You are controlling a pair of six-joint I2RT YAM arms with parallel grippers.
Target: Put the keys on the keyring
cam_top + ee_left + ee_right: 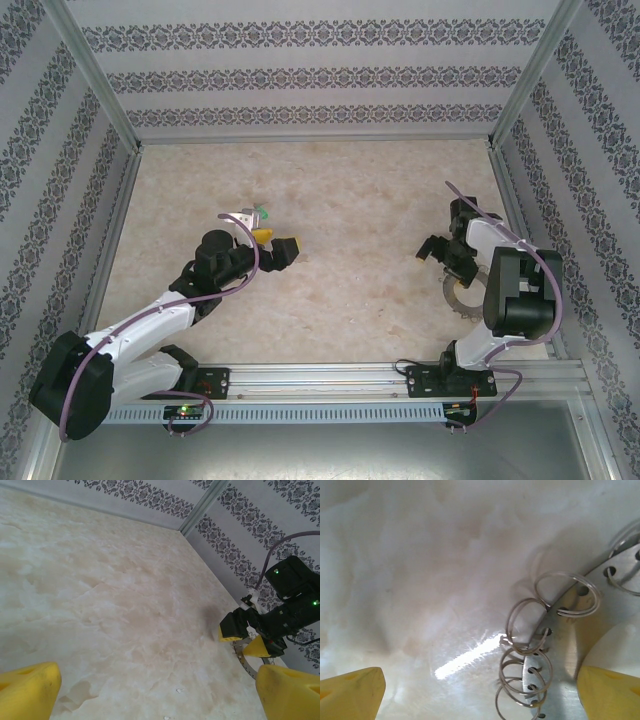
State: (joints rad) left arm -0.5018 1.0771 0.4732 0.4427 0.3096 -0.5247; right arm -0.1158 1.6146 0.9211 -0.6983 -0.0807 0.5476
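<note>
A tiny key (262,212) with a green head lies on the table beside a small silvery piece (240,217), just beyond my left gripper (272,243). That gripper is open with nothing between its yellow fingertips (27,690). The keyring (458,297), a flat metal band with holes, lies at the right, partly under the right arm. Up close, thin wire loops (525,625) hang through the holes of its band (565,680). My right gripper (440,255) hovers open just over the ring's left edge, fingertips (610,695) apart and holding nothing. The left wrist view shows the ring's arc (245,657) below the right gripper (245,630).
The table (350,200) is pale marbled stone, boxed in by patterned walls (320,70) on three sides. A metal rail (330,385) with both arm bases runs along the near edge. Tiny white flecks (179,690) lie on the stone.
</note>
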